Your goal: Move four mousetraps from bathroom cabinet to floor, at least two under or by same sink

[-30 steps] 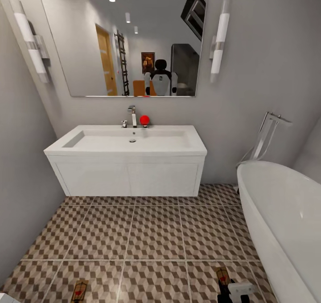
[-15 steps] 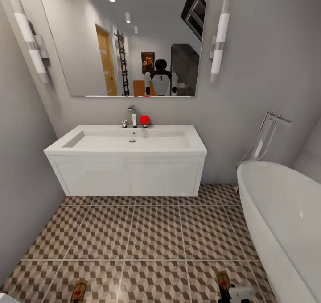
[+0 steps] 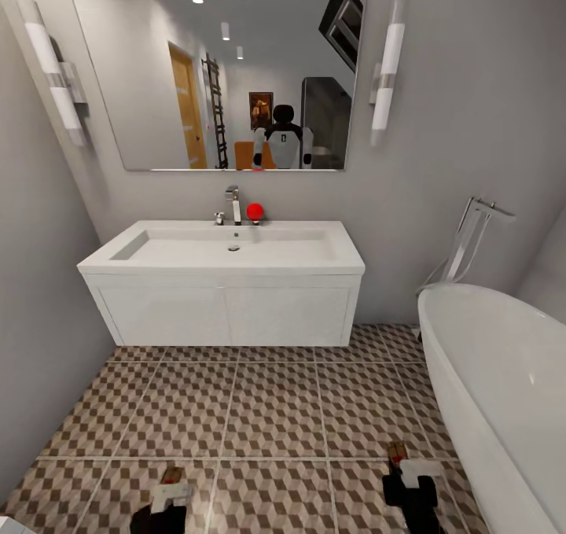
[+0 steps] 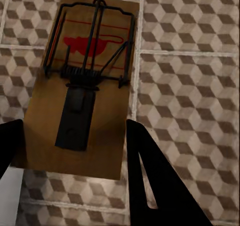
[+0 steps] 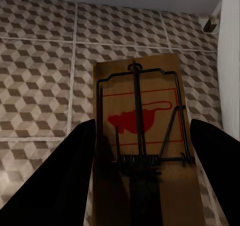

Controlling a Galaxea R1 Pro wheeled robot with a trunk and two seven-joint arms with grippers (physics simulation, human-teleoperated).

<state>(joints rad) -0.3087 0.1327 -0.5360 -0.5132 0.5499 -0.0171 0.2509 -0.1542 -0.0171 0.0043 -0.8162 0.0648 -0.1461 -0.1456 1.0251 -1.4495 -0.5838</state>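
Two mousetraps, one between the fingers of each tool, above the bathroom floor.

The left tool brackets the left mousetrap; whether it clamps cannot be told. The right tool likewise flanks the right mousetrap. Ahead stands the bathroom sink; a white bathtub lies just beside the right tool.
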